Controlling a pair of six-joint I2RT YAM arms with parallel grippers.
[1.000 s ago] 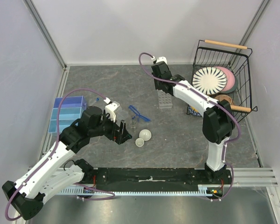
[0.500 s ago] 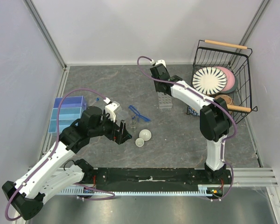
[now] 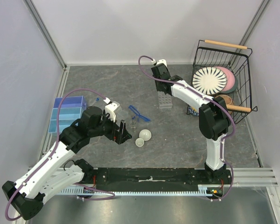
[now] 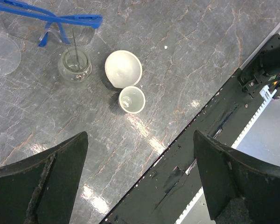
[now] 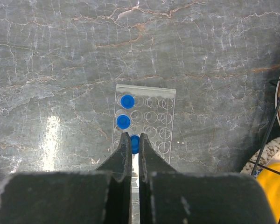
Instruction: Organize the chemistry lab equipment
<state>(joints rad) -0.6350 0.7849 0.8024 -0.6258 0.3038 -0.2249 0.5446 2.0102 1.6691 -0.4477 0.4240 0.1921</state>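
Right pincer (image 5: 135,136) is clenched on a blue-capped tube (image 5: 135,143), tips right over the clear tube rack (image 5: 151,119). The cap peeks out between the fingers at the rack's far end. Two other capped tubes (image 5: 127,101) already sit in the rack's left column, one behind the other. The rack stands on the tabletop (image 3: 107,84) right of the middle and toward the far edge, not far from the wire basket (image 3: 222,44) in the far right corner.

Left pincer (image 4: 140,137) is spread wide with nothing in it, hanging above the middle of the tabletop. Below it are the two white dishes (image 4: 123,68), touching or nearly so, the smaller one closer to the near edge. Just beside them is a little glass flask (image 4: 74,65), with the blue safety glasses (image 4: 51,21) past that.
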